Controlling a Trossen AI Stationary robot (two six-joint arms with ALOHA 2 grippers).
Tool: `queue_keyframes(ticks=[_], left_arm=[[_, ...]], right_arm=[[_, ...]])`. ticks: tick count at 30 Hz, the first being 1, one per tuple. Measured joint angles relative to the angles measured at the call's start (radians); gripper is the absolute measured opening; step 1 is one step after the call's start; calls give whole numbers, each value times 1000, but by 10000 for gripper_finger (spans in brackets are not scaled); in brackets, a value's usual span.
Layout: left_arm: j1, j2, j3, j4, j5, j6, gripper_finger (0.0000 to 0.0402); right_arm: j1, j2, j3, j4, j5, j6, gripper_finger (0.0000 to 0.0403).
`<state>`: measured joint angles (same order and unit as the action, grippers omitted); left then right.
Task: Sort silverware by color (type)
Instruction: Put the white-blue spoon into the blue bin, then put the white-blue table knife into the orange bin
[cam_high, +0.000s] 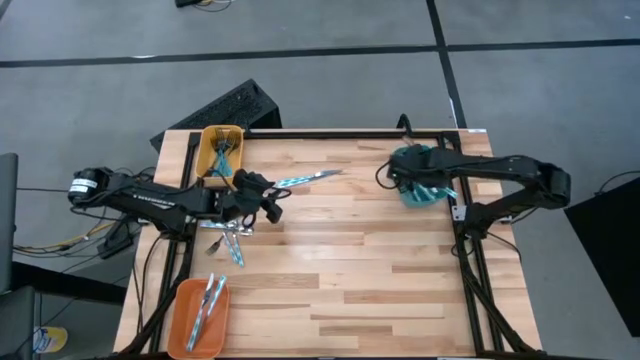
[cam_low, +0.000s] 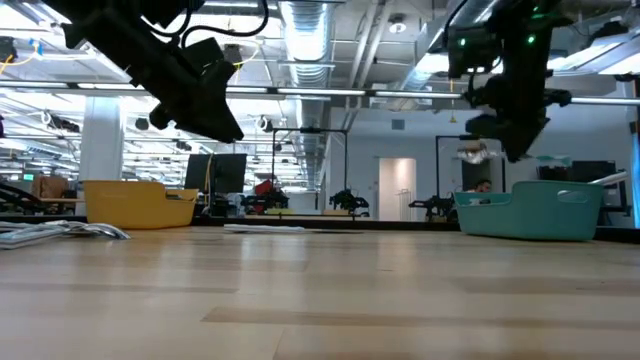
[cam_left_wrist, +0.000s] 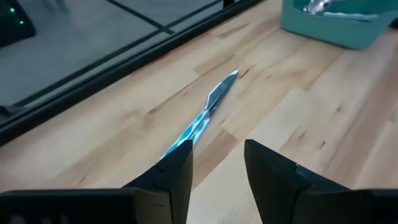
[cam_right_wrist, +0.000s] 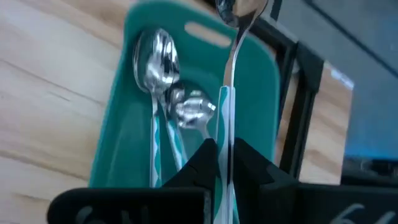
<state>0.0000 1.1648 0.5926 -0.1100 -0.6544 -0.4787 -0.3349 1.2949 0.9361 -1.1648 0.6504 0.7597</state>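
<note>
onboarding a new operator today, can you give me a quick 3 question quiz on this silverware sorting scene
1. True or false: the right gripper holds a spoon above the teal tray.
2. What lies on the table just ahead of the left gripper? A) a fork B) a knife C) a spoon
3. Fill in: the tray nearest the table's front left corner is coloured ______.

Key
1. True: its fingers are clamped on the spoon's handle, with spoons already in the tray below.
2. B: the knife lies flat, with the left fingers apart behind its handle.
3. Orange.
</note>
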Motion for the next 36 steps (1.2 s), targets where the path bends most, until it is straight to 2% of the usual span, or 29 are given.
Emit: queue_keyframes(ticks=[5,17,24,27,30,32,36], left_arm=[[23,0,0,-1,22,-60,131],[30,0,0,-80,21,-90,131],[30,0,0,-139,21,-122,131],[30,0,0,-133,18,-103,131],[30,0,0,-132,2,-93,131],[30,0,0,-132,0,-102,131],[28,0,0,-132,0,-109,131]], right_arm=[[-29,58,-10,-68,-85,-31,56],[-27,134,-7,-100,-47,-40,149],[18,130,62,4,-42,-67,192],[55,130,104,116,-47,-132,197],[89,130,124,306,-85,-227,197],[101,140,126,483,-160,-324,195],[104,230,126,820,-399,-472,187]])
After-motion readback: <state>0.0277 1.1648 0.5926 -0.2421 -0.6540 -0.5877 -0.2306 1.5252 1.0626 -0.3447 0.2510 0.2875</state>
